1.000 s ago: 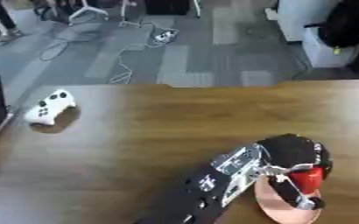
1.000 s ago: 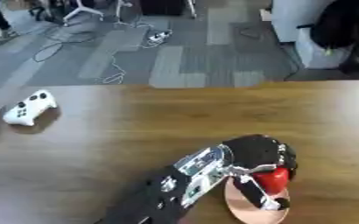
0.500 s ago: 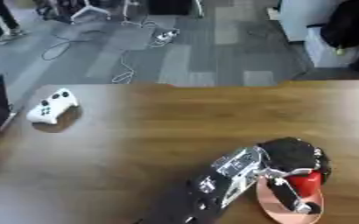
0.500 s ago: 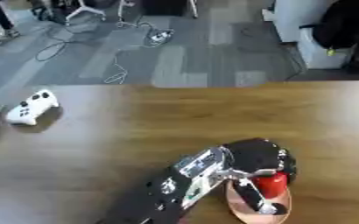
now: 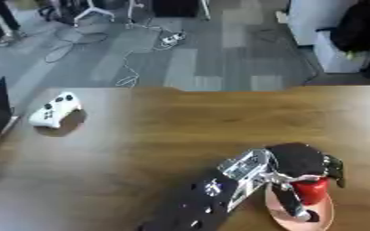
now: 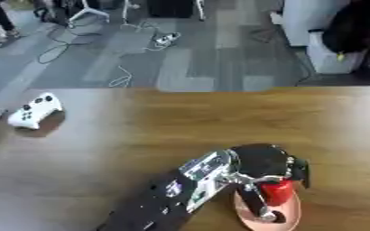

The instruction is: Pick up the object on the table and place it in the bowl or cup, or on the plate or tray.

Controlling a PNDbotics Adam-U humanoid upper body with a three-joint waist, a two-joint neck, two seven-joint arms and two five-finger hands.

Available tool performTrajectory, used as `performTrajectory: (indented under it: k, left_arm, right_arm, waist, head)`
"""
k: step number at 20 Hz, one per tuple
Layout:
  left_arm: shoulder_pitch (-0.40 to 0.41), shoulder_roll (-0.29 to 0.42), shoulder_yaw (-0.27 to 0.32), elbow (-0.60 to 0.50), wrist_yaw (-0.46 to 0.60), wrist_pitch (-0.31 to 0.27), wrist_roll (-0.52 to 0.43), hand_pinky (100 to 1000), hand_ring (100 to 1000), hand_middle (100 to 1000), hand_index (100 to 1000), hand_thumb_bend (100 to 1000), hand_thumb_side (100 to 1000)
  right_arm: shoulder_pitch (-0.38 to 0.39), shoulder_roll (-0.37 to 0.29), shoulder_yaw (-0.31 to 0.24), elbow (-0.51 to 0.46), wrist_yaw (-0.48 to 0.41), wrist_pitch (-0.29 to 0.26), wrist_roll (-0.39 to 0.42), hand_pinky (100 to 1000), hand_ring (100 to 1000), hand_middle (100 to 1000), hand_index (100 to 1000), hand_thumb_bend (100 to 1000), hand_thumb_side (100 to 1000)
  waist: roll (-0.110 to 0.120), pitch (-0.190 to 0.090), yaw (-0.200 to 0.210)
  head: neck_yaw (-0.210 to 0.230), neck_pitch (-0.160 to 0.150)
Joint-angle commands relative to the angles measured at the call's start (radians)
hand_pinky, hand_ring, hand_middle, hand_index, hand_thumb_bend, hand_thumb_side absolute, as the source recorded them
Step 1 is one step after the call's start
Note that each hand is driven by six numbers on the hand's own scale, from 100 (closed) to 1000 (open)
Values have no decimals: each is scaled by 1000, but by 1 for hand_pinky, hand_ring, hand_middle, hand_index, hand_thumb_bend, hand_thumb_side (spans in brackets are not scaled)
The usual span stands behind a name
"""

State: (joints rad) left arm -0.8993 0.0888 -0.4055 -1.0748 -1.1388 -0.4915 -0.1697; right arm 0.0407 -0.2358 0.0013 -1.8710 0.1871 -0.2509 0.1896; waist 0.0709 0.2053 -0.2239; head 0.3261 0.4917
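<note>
- A red cup-shaped object (image 5: 310,191) is seen upright over a pinkish plate (image 5: 324,216) near the front right of the wooden surface (image 5: 180,131).
- It's been released from above by the left hand (image 5: 298,160), fingers uncurled from it.
- A white game controller (image 5: 55,109) is parked well apart, far left.

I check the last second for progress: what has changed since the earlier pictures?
The grip has opened. The left hand has uncurled from the red object over the plate, perhaps a little lower. The white controller has not moved.
</note>
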Motion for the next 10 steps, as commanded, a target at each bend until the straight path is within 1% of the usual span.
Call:
performTrajectory:
  k: [1,2,3,4,5,6,9,10]
  left_arm:
    - [-14,8,4,-1,-14,-6,-8,548,743,781,831,426,241]
    - [-13,7,4,3,-17,-8,-10,578,757,791,845,481,225]
    - [-12,7,3,6,-20,-10,-12,578,757,791,845,481,225]
    - [-13,6,4,7,-22,-14,-13,602,768,800,856,512,380]
    - [-14,6,4,7,-22,-19,-12,599,767,799,855,512,374]
    - [-15,6,5,8,-22,-22,-13,619,775,803,858,516,404]
    - [-19,7,7,9,-24,-28,-17,627,779,805,862,517,416]
    - [-19,7,7,9,-24,-29,-19,635,784,807,865,521,437]
  right_arm:
    - [-1,-3,-8,-17,0,-3,0,597,710,599,966,100,952]
    - [-1,-3,-8,-17,0,-3,0,597,710,599,966,100,952]
    - [-1,-3,-8,-17,0,-3,0,597,710,599,966,100,952]
    - [-1,-2,-8,-17,0,-3,0,597,710,599,966,100,951]
    - [0,-2,-8,-17,0,-3,0,597,710,599,966,100,951]
    - [0,-2,-8,-17,0,-3,0,597,711,599,966,100,951]
    - [1,-3,-8,-17,0,-4,0,598,711,599,966,100,950]
    - [2,-3,-8,-17,0,-4,0,598,711,599,966,100,950]
  waist:
    - [-11,-17,-2]
    - [-11,-17,-3]
    - [-11,-17,-2]
    - [-12,-17,-2]
    - [-12,-17,-2]
    - [-12,-18,-1]
    - [-14,-19,-1]
    - [-14,-19,0]
  head:
    - [10,4]
    - [10,4]
    - [9,5]
    - [9,5]
    - [9,5]
    - [10,6]
    - [10,7]
    - [10,8]
